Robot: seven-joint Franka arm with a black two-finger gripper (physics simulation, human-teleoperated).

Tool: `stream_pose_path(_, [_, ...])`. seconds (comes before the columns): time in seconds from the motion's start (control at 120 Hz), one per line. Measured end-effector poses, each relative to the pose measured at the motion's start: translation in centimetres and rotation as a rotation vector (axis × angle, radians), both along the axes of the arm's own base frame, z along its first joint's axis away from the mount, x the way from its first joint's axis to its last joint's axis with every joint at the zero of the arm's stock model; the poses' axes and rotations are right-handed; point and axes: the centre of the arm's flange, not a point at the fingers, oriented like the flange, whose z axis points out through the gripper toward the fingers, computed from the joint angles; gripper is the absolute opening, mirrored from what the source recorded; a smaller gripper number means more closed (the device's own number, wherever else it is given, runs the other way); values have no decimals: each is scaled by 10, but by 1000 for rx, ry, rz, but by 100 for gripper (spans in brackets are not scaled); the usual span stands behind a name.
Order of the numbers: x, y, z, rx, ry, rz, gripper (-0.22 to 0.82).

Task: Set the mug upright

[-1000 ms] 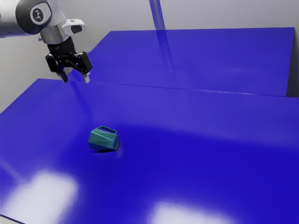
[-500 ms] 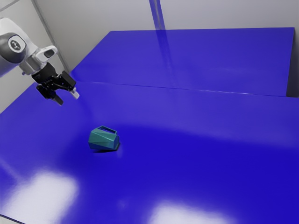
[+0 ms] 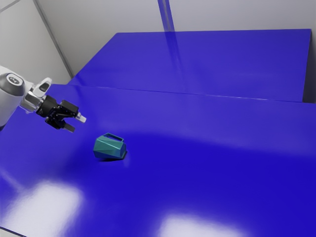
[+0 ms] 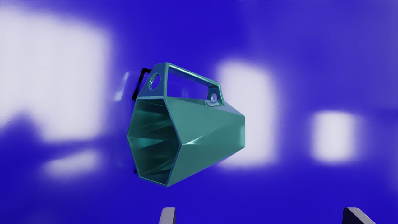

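Note:
My gripper (image 3: 78,124) hangs above the table in the exterior view, tilted toward that view's right, up and to the left of the mug. A teal faceted mug (image 3: 108,147) lies on its side on the blue table. In the wrist view the mug (image 4: 205,130) shows its dark open mouth and its angular handle, with the base pointing away from the mouth. The gripper (image 4: 259,216) stands open there, its two fingertips wide apart with nothing between them, and the mug is beyond them, untouched.
The glossy blue table (image 3: 207,173) carries bright white reflections. Behind it, past a thin seam, is another blue surface (image 3: 212,64) against a grey wall (image 3: 237,15).
In the exterior view my gripper has come down from the upper left and tilted from pointing downward to pointing more toward that view's right. The mug has stayed where it was.

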Motion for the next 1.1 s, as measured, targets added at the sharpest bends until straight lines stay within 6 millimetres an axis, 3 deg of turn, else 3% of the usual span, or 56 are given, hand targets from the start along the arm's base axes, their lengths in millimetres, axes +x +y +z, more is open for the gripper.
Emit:
stream_pose_path(0.483, [-24,32,-74,-185,-83,46,58])
stream_pose_path(0.683, [-14,19,-103,-246,-113,8,58])
stream_pose_path(0.875, [-15,21,-128,-308,-149,5,58])
stream_pose_path(1.1, [-12,13,-135,-337,-204,-38,58])
